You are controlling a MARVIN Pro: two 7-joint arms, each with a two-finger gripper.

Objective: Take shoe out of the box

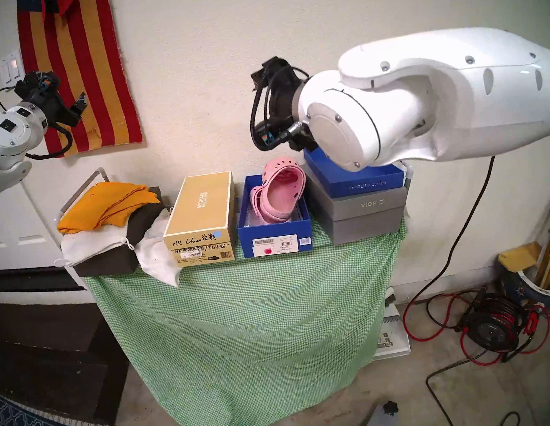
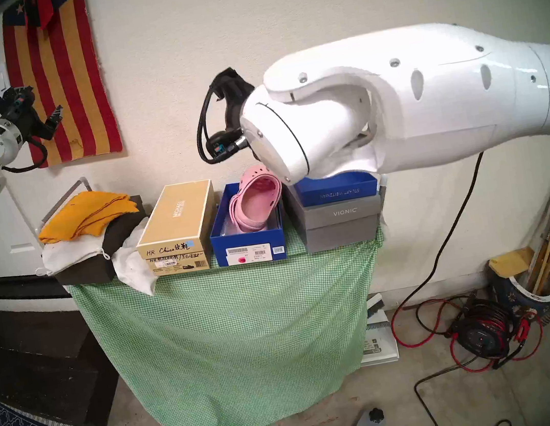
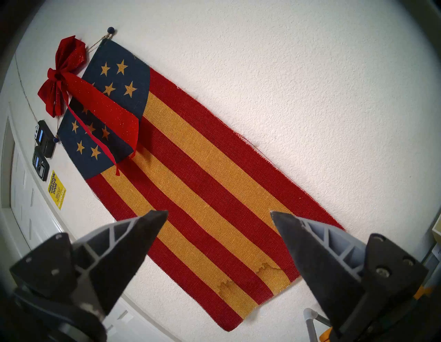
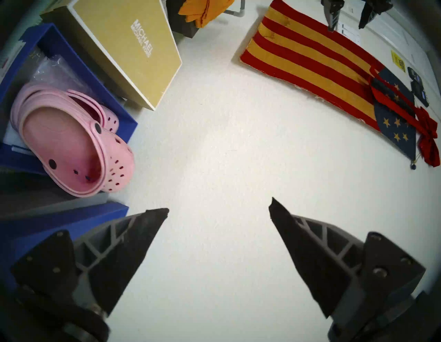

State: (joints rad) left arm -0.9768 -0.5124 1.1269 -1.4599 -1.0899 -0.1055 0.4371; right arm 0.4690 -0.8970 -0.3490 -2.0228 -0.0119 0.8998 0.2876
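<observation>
gold box (image 1: 198, 209), grey vionic box (image 1: 367, 214), flag (image 3: 214, 181) on wall.

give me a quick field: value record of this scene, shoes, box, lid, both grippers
shoes: pink clogs in the open blue shoebox, the upper one tilted, toe propped on the far rim
box position: on the green checked cloth, between the gold Michael box and the grey Vionic box
lid: blue Stuart Weitzman lid lying upturned on the Vionic box
left gripper: open, empty, raised, facing the striped flag
right gripper: open, empty, above the clogs, facing the wall
task state: clogs not yet grasped
</observation>
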